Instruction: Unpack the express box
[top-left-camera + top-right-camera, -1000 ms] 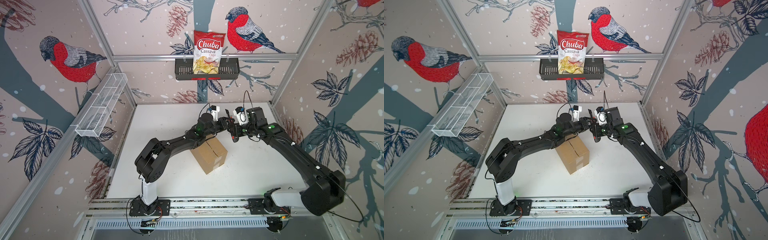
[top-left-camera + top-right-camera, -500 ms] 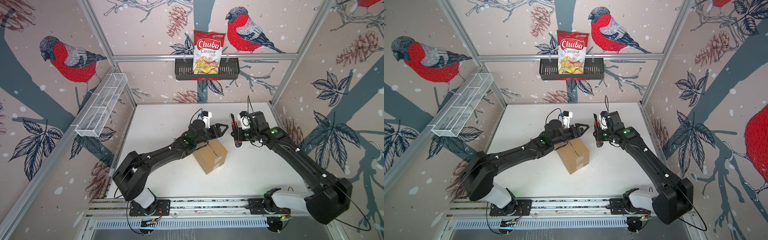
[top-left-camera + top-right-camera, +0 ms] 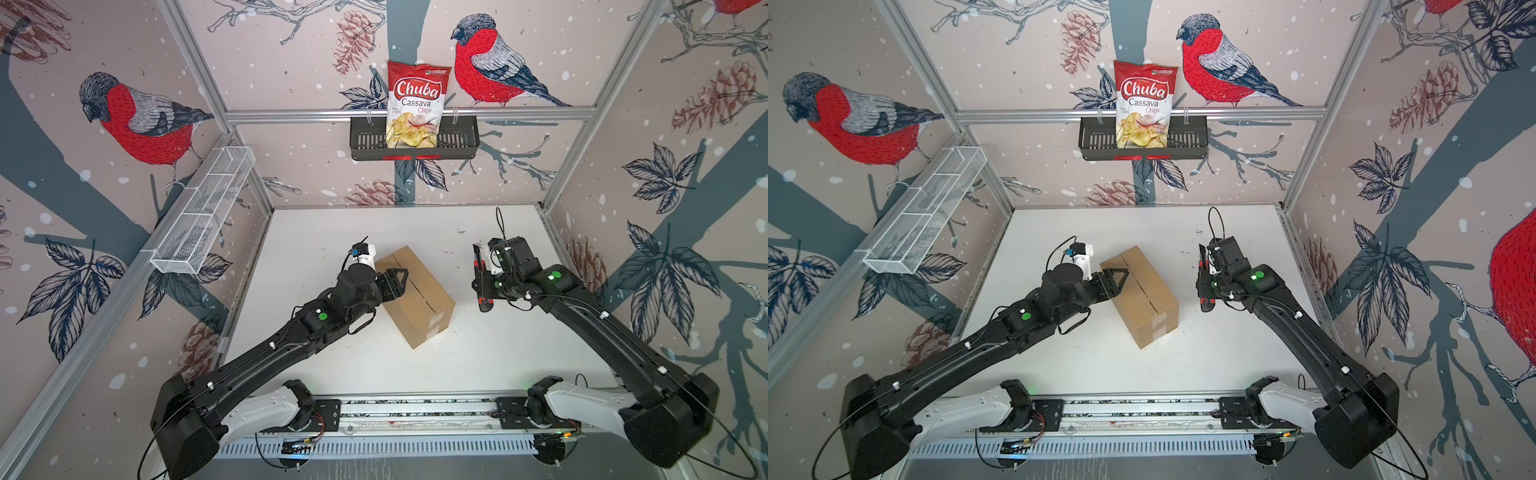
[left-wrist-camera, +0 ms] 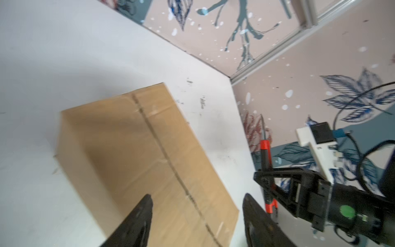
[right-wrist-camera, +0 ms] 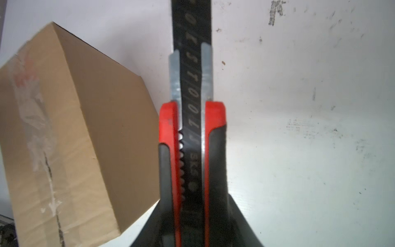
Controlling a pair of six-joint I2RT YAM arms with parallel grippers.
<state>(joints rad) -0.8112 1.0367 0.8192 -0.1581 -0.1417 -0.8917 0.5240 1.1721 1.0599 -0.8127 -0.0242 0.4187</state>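
Note:
The express box (image 3: pixel 419 297) (image 3: pixel 1144 293) is a brown carton lying slantwise mid-table, flaps down, with a dark line along its centre seam (image 4: pixel 164 154). My left gripper (image 3: pixel 397 279) (image 3: pixel 1119 277) (image 4: pixel 197 195) hovers open over the box's left part with nothing between its fingers. To the right of the box and apart from it, my right gripper (image 3: pixel 484 286) (image 3: pixel 1205 286) (image 5: pixel 192 209) is shut on a red and black utility knife (image 5: pixel 190 119) (image 4: pixel 266 162). The box's taped end (image 5: pixel 36 136) shows in the right wrist view.
A black slotted basket (image 3: pixel 461 139) on the back wall holds a bag of cassava chips (image 3: pixel 415 104). A white wire shelf (image 3: pixel 203 216) hangs on the left wall. Walls close in the white table (image 3: pixel 332 232) on three sides; the arms' rail (image 3: pixel 415 409) runs along the front.
The two grippers were close together above the box's far end and have moved apart. The left one opened wider and drew back to the left; the right one went right with the knife.

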